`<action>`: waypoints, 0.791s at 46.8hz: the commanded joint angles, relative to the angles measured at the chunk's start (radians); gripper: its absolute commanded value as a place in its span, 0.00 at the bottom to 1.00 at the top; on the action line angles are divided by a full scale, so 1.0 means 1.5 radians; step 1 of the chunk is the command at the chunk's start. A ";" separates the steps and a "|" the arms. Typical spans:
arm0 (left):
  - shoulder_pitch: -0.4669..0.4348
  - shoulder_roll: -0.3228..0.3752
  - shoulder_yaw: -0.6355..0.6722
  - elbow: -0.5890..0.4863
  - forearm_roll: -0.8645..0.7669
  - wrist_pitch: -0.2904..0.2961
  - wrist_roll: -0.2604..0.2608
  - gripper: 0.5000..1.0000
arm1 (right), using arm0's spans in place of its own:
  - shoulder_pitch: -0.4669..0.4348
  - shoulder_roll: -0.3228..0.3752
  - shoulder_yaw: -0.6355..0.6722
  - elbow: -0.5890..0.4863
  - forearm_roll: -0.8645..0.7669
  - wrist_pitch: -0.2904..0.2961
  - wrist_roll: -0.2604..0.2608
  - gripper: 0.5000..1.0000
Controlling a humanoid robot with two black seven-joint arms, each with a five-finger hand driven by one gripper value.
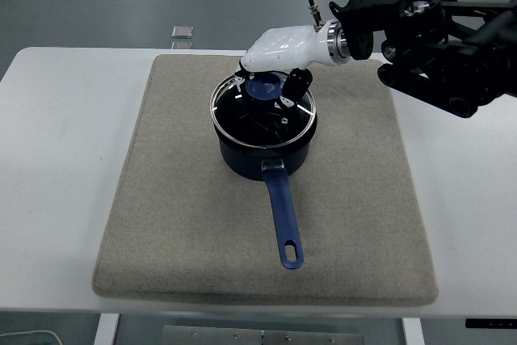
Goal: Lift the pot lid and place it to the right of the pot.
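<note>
A dark blue pot (266,155) stands on the beige mat (178,199), its long blue handle (284,220) pointing toward the near edge. Just above the pot's rim, tilted, hangs the glass lid (260,112) with its blue knob (262,86). My right hand (275,66), in a white glove, reaches in from the upper right and is shut on the knob, fingers curled round it. The left arm is out of view.
A small silver object (182,32) lies beyond the white table's far edge, behind the mat's far left corner. The mat's right part (363,191) lies bare beside the pot.
</note>
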 commanded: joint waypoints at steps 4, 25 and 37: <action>0.000 0.000 0.000 0.000 0.000 0.000 0.000 1.00 | 0.000 0.000 0.000 -0.012 0.000 0.000 -0.001 0.00; 0.000 0.000 0.000 0.000 0.000 0.000 0.000 1.00 | 0.008 0.001 -0.001 -0.077 0.000 0.002 -0.001 0.00; 0.000 0.000 0.000 0.000 0.000 0.000 0.000 1.00 | 0.002 0.007 -0.007 -0.128 0.000 0.002 0.001 0.00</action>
